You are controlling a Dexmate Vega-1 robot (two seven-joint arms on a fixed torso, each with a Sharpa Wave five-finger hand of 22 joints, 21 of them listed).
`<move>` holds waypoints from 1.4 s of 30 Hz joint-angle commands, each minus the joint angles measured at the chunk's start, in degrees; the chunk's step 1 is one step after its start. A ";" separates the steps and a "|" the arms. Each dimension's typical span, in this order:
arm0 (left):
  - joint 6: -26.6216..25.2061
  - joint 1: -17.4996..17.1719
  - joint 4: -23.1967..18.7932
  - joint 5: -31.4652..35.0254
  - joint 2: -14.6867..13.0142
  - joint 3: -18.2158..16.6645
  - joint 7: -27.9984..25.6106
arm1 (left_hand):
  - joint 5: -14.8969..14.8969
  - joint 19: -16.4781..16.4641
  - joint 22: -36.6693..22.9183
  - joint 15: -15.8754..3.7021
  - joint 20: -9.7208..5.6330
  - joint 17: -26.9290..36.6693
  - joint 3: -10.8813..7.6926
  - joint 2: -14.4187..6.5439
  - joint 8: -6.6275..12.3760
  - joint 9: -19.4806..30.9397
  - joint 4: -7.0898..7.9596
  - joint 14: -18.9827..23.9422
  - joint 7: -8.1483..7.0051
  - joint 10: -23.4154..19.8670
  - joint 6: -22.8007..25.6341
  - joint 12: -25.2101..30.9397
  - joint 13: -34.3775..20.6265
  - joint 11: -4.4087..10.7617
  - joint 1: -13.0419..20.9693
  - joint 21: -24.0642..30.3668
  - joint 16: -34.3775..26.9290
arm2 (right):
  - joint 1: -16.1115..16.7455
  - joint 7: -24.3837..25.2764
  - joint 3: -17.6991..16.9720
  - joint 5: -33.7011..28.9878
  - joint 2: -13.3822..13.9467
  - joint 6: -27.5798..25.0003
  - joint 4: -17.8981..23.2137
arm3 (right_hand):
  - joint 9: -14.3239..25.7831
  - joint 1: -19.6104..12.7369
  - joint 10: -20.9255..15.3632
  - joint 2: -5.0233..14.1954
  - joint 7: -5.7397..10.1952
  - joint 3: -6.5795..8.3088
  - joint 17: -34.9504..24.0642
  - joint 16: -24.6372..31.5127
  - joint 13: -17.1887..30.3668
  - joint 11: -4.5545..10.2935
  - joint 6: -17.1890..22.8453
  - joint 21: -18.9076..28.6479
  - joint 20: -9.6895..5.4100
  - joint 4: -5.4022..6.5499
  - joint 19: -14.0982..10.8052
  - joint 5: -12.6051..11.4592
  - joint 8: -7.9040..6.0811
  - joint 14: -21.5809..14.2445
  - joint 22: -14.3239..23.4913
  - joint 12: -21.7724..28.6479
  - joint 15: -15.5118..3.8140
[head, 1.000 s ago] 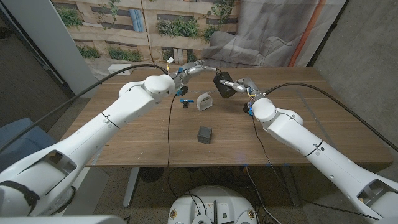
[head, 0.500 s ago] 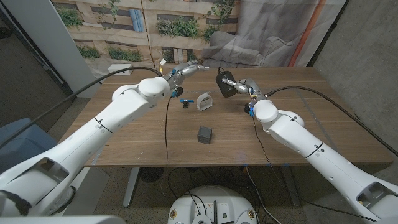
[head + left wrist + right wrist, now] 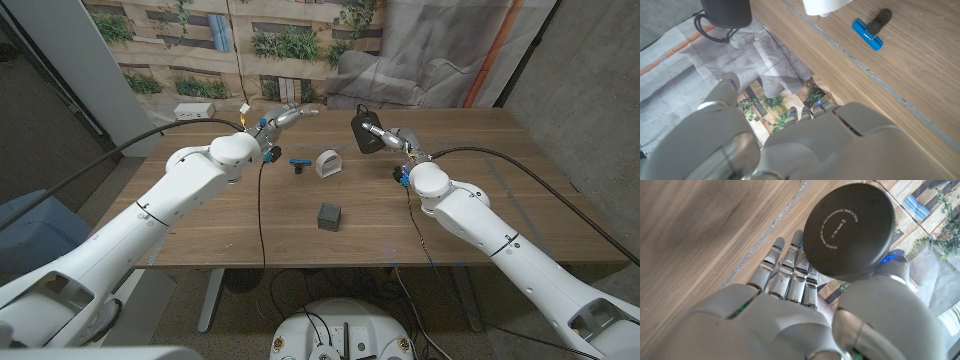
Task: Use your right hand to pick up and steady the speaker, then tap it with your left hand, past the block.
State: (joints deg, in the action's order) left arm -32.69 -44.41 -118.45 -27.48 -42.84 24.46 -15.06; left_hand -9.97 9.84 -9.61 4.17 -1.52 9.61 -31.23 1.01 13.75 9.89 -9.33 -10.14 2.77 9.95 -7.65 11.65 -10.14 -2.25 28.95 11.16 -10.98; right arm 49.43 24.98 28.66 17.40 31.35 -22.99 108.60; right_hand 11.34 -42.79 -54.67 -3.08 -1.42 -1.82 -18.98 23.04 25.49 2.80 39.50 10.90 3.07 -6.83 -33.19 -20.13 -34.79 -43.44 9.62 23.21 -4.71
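Speaker (image 3: 364, 131): black, round-based, with a loop strap; held off the counter (image 3: 480, 190) near its far edge by the right hand (image 3: 397, 140). In the right wrist view its flat base (image 3: 849, 230) sits between thumb and fingers (image 3: 790, 272).

Left hand (image 3: 283, 117): raised above the far edge, well apart from the speaker, fingers (image 3: 303, 112) extended toward it and holding nothing.

Block (image 3: 329, 216): dark grey cube, mid-counter, nearer the robot than both hands.

White arched piece (image 3: 327, 163): standing on the counter between block and speaker.

Blue-and-black clip (image 3: 297, 163): lying just beside the white arched piece on the left arm's side.
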 commanded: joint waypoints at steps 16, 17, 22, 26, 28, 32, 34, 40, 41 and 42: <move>6.05 -8.63 0.43 -2.67 -2.84 -5.10 -5.34 | 0.17 1.15 -0.02 -0.92 -1.18 0.13 0.94 -0.82 0.25 0.08 0.44 -1.79 -0.36 0.27 1.69 0.19 0.01 1.02 -0.74 0.52 -0.08 | 1.54 2.90 -0.97 3.46 -1.41 6.04 -4.20 | 0.38 -8.34 -8.41 5.75 7.62 1.17 -0.30 -0.57 0.30 9.23 5.88 -0.01 -0.81 -1.33 0.22 -0.55 -0.01 0.40 0.09 -0.74 -7.38; 6.98 -9.10 0.69 -2.63 -2.98 -5.35 -5.18 | 0.19 0.92 -0.02 -1.06 -1.18 0.12 1.04 -0.87 0.20 0.08 0.53 -1.67 -0.43 0.09 1.84 0.20 0.01 1.20 -0.96 0.55 -0.06 | 1.55 3.12 -0.97 3.37 -1.48 6.06 -4.37 | 0.38 -8.38 -8.43 5.78 7.66 1.19 -0.30 -0.58 0.29 9.23 5.88 -0.01 -0.87 -1.33 0.21 -0.56 -0.02 0.38 0.09 -0.74 -7.41; 11.93 -11.47 2.12 -2.59 -2.99 -6.63 -4.75 | 0.26 0.32 -0.03 -1.50 -1.59 0.12 1.48 -0.91 0.09 0.07 0.86 -1.22 -0.99 -0.34 2.54 0.12 0.02 1.58 -1.86 0.55 -0.01 | 0.97 5.17 0.27 0.51 -0.95 3.95 -4.20 | 0.39 -8.33 -8.50 5.83 7.68 1.18 -0.29 -0.66 0.38 9.23 5.92 0.03 -0.99 -1.24 0.09 -0.53 -0.08 0.27 0.09 -0.71 -7.32; 17.31 -13.26 4.12 -2.50 -2.87 -7.57 -3.29 | 0.28 -0.29 -0.03 -2.01 -1.96 0.12 1.88 -1.04 -0.02 0.06 1.16 -0.87 -1.33 -0.78 3.15 0.08 0.03 2.02 -2.72 0.57 0.06 | 0.61 6.00 0.83 -1.08 -0.44 2.02 -3.65 | 0.40 -8.26 -8.53 5.81 7.67 1.15 -0.28 -0.74 0.43 9.22 5.97 0.05 -1.03 -1.14 0.02 -0.49 -0.14 0.18 0.08 -0.73 -7.28; 19.83 -13.99 5.36 -3.15 -3.00 -8.16 -1.60 | 0.28 -0.66 -0.04 -2.29 -2.02 0.12 2.17 -1.10 -0.15 0.06 1.36 -0.67 -1.47 -1.22 3.39 0.12 0.04 2.43 -3.31 0.59 0.10 | 0.49 6.04 0.91 -1.45 -0.28 1.51 -3.58 | 0.40 -8.25 -8.54 5.86 7.71 1.16 -0.26 -0.81 0.45 9.21 6.00 0.06 -1.11 -1.11 -0.02 -0.49 -0.17 0.16 0.08 -0.73 -7.32; 26.09 -14.97 8.72 -3.55 -2.59 -8.68 1.73 | 0.23 -0.72 -0.05 -2.51 -2.32 0.12 2.61 -1.39 -0.54 0.05 1.66 -0.96 -1.75 -1.12 3.52 -0.19 0.07 2.59 -4.31 0.35 0.41 | -0.02 6.32 1.46 -2.92 0.00 0.74 -3.88 | 0.41 -8.41 -8.58 5.82 7.70 1.19 -0.29 -0.86 0.46 9.22 6.07 0.10 -1.03 -1.16 -0.16 -0.47 -0.24 0.11 0.08 -0.77 -7.38; 27.25 -15.25 9.40 -3.64 -2.41 -8.86 2.03 | 0.22 -0.81 -0.05 -2.64 -2.45 0.11 2.70 -1.50 -0.59 0.05 1.73 -0.92 -1.98 -1.22 3.68 -0.22 0.07 2.81 -4.54 0.33 0.43 | -0.51 6.55 2.03 -4.12 0.25 -0.03 -4.12 | 0.41 -8.52 -8.59 5.82 7.67 1.21 -0.32 -0.89 0.44 9.22 6.16 0.11 -1.05 -1.18 -0.23 -0.45 -0.30 0.08 0.08 -0.81 -7.40; 32.23 -16.05 12.40 -4.53 -1.08 -9.54 3.68 | 0.16 -1.33 -0.06 -3.17 -2.83 0.12 3.11 -2.00 -0.73 0.05 2.13 -0.31 -2.24 -1.88 4.32 -0.20 0.09 2.93 -5.59 0.33 0.32 | -1.68 6.35 3.31 -7.43 1.39 -1.47 -4.84 | 0.41 -8.50 -8.62 5.79 7.72 1.18 -0.33 -0.99 0.50 9.21 6.25 0.11 -1.03 -1.11 -0.29 -0.41 -0.39 -0.03 0.08 -0.84 -7.32; 33.18 -16.20 13.02 -4.81 -0.75 -9.69 4.01 | 0.14 -1.63 -0.07 -3.26 -2.92 0.13 3.27 -2.24 -0.84 0.05 2.32 -0.14 -2.26 -2.17 4.39 -0.17 0.10 3.09 -6.02 0.38 0.30 | -1.89 6.46 3.53 -8.05 1.51 -1.93 -4.95 | 0.41 -8.48 -8.68 5.79 7.64 1.18 -0.32 -1.03 0.52 9.21 6.28 0.11 -1.02 -1.09 -0.30 -0.40 -0.41 -0.04 0.08 -0.82 -7.32; 33.72 -16.36 13.38 -4.97 -0.59 -9.82 4.12 | 0.12 -1.72 -0.08 -3.42 -2.89 0.13 3.36 -2.41 -0.89 0.05 2.43 -0.05 -2.34 -2.34 4.51 -0.16 0.10 3.28 -6.27 0.37 0.31 | -2.13 6.51 3.78 -8.70 1.69 -2.44 -5.01 | 0.41 -8.46 -8.71 5.79 7.70 1.17 -0.33 -1.05 0.51 9.21 6.26 0.13 -1.05 -1.06 -0.35 -0.39 -0.42 -0.08 0.08 -0.83 -7.30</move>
State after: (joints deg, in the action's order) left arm -8.61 -58.53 -110.31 -30.95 -45.08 16.19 -14.53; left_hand -9.74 8.58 -9.61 1.20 -2.14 9.61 -28.15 -1.23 13.11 9.90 -7.05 -9.83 0.62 8.10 -3.45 11.65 -9.84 0.85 23.35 11.52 -10.59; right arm 49.04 30.80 30.49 13.69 31.62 -22.32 104.48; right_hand 11.57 -44.13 -54.37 -4.42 -0.70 -1.57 -19.01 22.11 25.86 3.09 38.80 10.90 2.14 -7.23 -33.31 -20.34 -34.83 -43.10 9.62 22.29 -4.61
